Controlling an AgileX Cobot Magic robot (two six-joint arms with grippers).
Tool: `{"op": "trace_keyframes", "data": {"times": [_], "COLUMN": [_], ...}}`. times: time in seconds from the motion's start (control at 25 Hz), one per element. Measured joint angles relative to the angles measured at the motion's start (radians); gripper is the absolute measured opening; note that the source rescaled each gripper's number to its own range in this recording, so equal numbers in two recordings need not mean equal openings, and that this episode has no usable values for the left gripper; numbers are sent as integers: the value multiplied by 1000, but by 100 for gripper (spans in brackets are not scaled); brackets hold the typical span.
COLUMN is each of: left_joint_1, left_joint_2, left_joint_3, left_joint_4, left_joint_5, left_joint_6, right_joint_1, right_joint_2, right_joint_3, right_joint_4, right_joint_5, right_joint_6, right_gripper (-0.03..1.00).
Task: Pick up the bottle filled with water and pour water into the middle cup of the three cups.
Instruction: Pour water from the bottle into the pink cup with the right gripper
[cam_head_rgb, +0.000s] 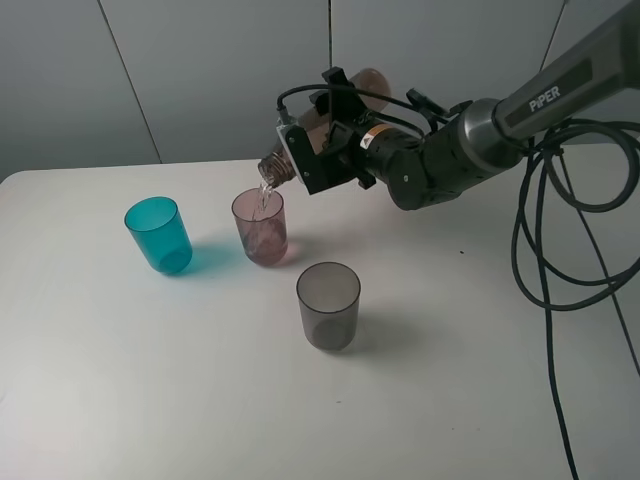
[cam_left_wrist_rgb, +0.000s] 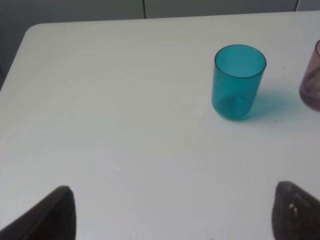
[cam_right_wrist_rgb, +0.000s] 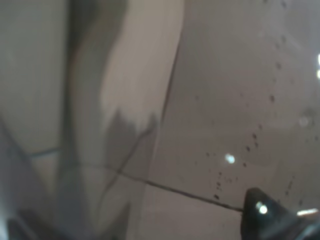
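1. The right end effector (cam_head_rgb: 335, 135) is clamped tight on the bottle (cam_head_rgb: 280, 165) and holds it in the air, tipped far over on its side.
2. The neck of the bottle points down, just above the middle cup (cam_head_rgb: 260, 228), the pink one.
3. A thin stream of water (cam_head_rgb: 264, 197) falls from the neck into this cup.
4. The teal cup (cam_head_rgb: 158, 235) stands to the left of the pink one, and the grey cup (cam_head_rgb: 328, 306) stands nearer the front. All three are upright on the white surface (cam_head_rgb: 150, 380) and do not touch.
5. The right arm (cam_head_rgb: 545, 92) has the word "PiPER" on it in white letters.
6. The left end effector (cam_left_wrist_rgb: 175, 215) holds nothing. Its dark fingers (cam_left_wrist_rgb: 55, 215) are spread wide above the surface.
7. No cup has any writing.
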Motion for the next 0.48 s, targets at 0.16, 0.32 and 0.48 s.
{"op": "trace_keyframes", "data": {"times": [0.16,0.32,0.48], "left_joint_1": [0,0,0], "left_joint_2": [0,0,0], "left_joint_3": [0,0,0], "left_joint_4": [0,0,0], "left_joint_5": [0,0,0], "left_joint_6": [0,0,0], "right_joint_1": [0,2,4], "right_joint_2": [0,0,0], "right_joint_3": [0,0,0], "right_joint_4": [-25,-46,-57], "right_joint_5": [-2,-3,-14], "right_joint_6": [-1,-8,-14], "right_gripper": [1,1,1]}}
